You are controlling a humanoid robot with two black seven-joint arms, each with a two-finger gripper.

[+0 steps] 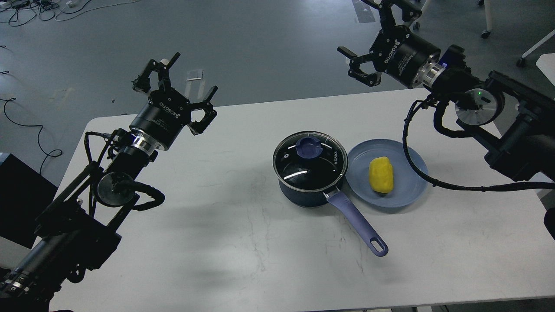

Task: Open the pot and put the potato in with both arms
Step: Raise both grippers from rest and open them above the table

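A dark blue pot [303,190] stands at the table's middle. Its glass lid [323,169] with a blue knob [308,148] is on it, and its purple handle [355,221] points toward the front right. A yellow potato [380,174] lies on a blue plate [409,190] touching the pot's right side. My left gripper [177,89] is open and empty, held high over the table's back left, far left of the pot. My right gripper [368,30] is open and empty, high beyond the back edge, above and behind the plate.
The white table [217,242] holds only the pot and the plate. Grey floor with cables [26,8] lies behind it. A black box [17,195] stands at the left edge. My right arm's black cable [416,173] hangs over the plate's right rim.
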